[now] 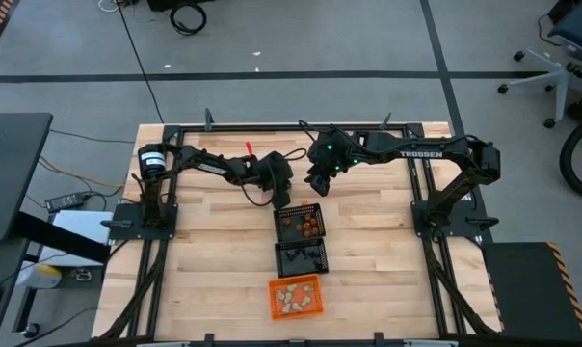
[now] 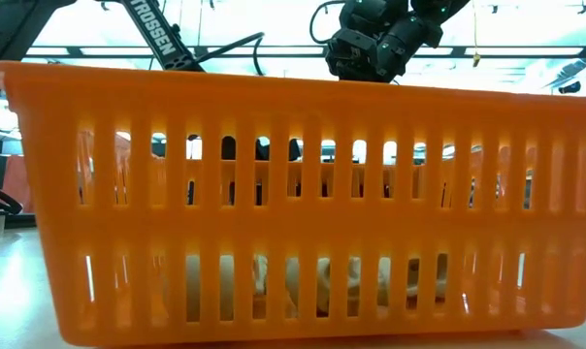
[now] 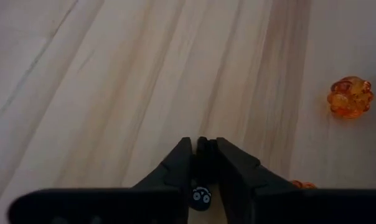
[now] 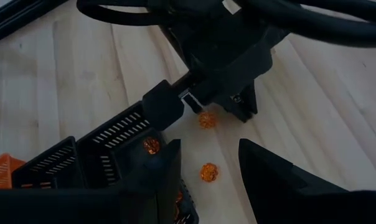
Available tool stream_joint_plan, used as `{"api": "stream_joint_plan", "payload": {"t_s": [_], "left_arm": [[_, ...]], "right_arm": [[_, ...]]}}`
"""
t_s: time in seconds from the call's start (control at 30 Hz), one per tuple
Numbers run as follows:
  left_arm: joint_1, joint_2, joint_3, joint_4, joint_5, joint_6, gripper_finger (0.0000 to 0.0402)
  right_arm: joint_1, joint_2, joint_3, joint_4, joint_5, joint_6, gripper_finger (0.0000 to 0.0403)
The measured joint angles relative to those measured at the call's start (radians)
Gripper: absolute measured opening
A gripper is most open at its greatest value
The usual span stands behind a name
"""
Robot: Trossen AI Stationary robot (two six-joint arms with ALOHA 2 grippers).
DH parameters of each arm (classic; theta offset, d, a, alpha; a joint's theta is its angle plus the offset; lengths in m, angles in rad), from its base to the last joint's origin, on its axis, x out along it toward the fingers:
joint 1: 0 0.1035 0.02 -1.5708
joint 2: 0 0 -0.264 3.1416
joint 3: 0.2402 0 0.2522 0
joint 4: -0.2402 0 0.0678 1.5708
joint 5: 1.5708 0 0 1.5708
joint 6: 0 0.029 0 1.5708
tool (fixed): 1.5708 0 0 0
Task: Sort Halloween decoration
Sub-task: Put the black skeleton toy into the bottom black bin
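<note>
Looking down from above: left gripper (image 1: 272,196) low over the bench (image 1: 214,270), just beside the nearest black mesh basket (image 1: 301,223); right gripper (image 1: 317,183) raised just beyond that basket. Low view: blocked by orange basket (image 2: 293,194), cream trinkets (image 2: 303,286) inside. Left wrist: jaws narrow, clamped on a black trinket (image 3: 201,195); orange trinket (image 3: 350,97) near. Right wrist: jaws wide, holding nothing; two orange trinkets (image 4: 208,172) just beside the mesh basket.

2 black arms (image 1: 224,166), white TROSSEN lettering
</note>
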Motion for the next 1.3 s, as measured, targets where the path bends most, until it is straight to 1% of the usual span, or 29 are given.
{"api": "stream_joint_plan", "payload": {"t_s": [0.13,0.4,0.67,0.77,0.8,0.97,1.0,1.07,1.2,1.3], "left_arm": [[0.0,-0.005,0.0,-0.004,0.002,-0.002,0.0036],[0.0,-0.024,-0.001,-0.025,0.004,-0.035,0.0037],[0.005,-0.154,-0.005,-0.142,0.02,-0.022,0.0036],[0.011,-0.181,-0.009,-0.198,0.02,0.005,0.0036],[0.012,-0.188,-0.008,-0.192,0.02,0.009,0.0036],[0.018,-0.24,-0.004,-0.239,0.048,-0.023,0.0035],[0.018,-0.25,-0.005,-0.234,0.068,-0.032,0.0035],[0.017,-0.275,-0.004,-0.222,0.152,-0.07,0.0035],[0.017,-0.298,-0.002,-0.191,0.397,-0.185,0.0035],[0.003,-0.304,-0.003,-0.162,0.533,-0.305,0.0035]], "right_arm": [[0.0,0.0,0.0,0.0,0.0,0.0,0.0165],[0.0,0.0,0.0,-0.001,0.0,0.001,0.0165],[-0.007,0.0,0.0,-0.001,0.0,-0.004,0.0165],[-0.014,0.0,0.0,0.003,0.0,-0.013,0.0165],[-0.016,0.0,0.0,0.003,0.0,-0.017,0.0165],[-0.023,-0.001,0.0,0.006,0.0,-0.027,0.0165],[-0.023,-0.002,0.0,0.005,0.0,-0.028,0.0165],[-0.023,-0.001,0.0,0.006,0.0,-0.035,0.0165],[-0.028,-0.002,0.0,0.006,0.029,-0.054,0.0165],[-0.037,-0.002,0.0,0.007,0.043,-0.052,0.0165]]}}
